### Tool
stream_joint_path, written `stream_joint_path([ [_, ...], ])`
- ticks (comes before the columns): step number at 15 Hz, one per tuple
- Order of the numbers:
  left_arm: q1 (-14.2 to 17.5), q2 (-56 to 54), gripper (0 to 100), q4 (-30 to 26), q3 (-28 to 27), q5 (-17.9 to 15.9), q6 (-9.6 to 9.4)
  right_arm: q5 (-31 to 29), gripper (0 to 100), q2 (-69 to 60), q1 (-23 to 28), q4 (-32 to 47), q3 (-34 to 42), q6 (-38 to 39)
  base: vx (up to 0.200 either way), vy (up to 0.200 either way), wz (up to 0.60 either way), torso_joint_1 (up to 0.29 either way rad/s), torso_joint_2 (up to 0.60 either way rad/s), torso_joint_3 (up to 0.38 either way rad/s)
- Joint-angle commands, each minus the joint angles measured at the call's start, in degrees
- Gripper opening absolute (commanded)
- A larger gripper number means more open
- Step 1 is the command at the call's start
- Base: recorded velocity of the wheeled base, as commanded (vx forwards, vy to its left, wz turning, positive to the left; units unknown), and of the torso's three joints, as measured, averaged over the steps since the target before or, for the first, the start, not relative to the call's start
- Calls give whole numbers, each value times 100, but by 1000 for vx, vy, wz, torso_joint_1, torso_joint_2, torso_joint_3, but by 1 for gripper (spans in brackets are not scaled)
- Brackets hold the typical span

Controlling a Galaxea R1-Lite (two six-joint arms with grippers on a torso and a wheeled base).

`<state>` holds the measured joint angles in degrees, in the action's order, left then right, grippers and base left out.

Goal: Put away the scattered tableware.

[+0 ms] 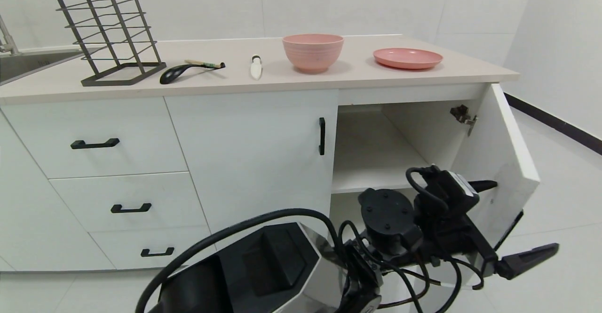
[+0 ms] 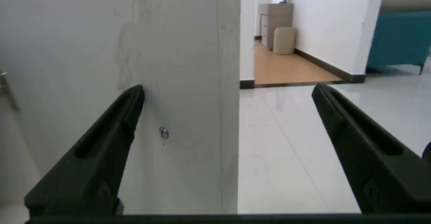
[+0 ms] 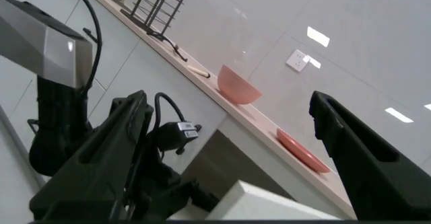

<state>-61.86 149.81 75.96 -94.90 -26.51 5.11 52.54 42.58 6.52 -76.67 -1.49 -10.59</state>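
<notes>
Astride cabinet door (image 2: 101, 49), left hand (image 2: 229, 93) (agape)

Steel sink (image 1: 28, 63) set into the countertop (image 1: 470, 70) at far left; three black-handled drawers (image 1: 94, 195) below; pale tiled floor (image 1: 574, 209) at right.

No legible words, numbers or signs. Small white label (image 1: 463, 184) on the wrist housing behind the left gripper (image 1: 526, 214), print too small to read. Faint mark on the sink (image 1: 28, 66) wall, blurred beyond reading.
</notes>
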Motion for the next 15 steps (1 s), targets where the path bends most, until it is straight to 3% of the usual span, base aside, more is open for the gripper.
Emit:
stream_joint_path([
  [1, -424, 356, 100, -319, -714, 6, -1, 2, 100, 5, 7, -6, -71, -4, 0, 0, 0, 0, 0, 0],
  [3, -749, 681, 100, -697, -1390, 15, 17, 2, 100, 5, 16, -15, -150, -4, 0, 0, 0, 0, 0, 0],
  [5, -696, 813, 100, -793, -1628, 24, 43, 2, 100, -75, 25, -33, -229, -4, 0, 0, 0, 0, 0, 0],
  [6, -512, 813, 100, -758, -1619, 32, 43, 2, 100, -145, 25, -33, -238, -4, 0, 0, 0, 0, 0, 0],
  [9, 543, 365, 100, -231, -1417, 67, 34, 2, 100, -259, 25, -6, -212, -4, 0, 0, 0, 0, 0, 0],
  [10, 921, -128, 100, -11, -969, 59, 25, -7, 100, -268, 16, -6, -185, -4, 0, 0, 0, 0, 0, 0],
  [12, 1316, -998, 100, 279, 7, 24, 25, 2, 100, -321, -2, 3, -133, -4, 0, 0, 0, 0, 0, 0],
  [13, 1510, -1683, 100, 490, 842, 15, 25, 2, 100, -356, -19, 11, -97, -4, 0, 0, 0, 0, 0, 0],
  [14, 1756, -2624, 100, 885, 2072, 6, -1, 2, 100, -409, -28, 11, -89, -4, 0, 0, 0, 0, 0, 0],
  [15, 1765, -2676, 100, 921, 2143, 6, -1, 2, 100, -409, -28, 11, -89, -4, 0, 0, 0, 0, 0, 0],
])
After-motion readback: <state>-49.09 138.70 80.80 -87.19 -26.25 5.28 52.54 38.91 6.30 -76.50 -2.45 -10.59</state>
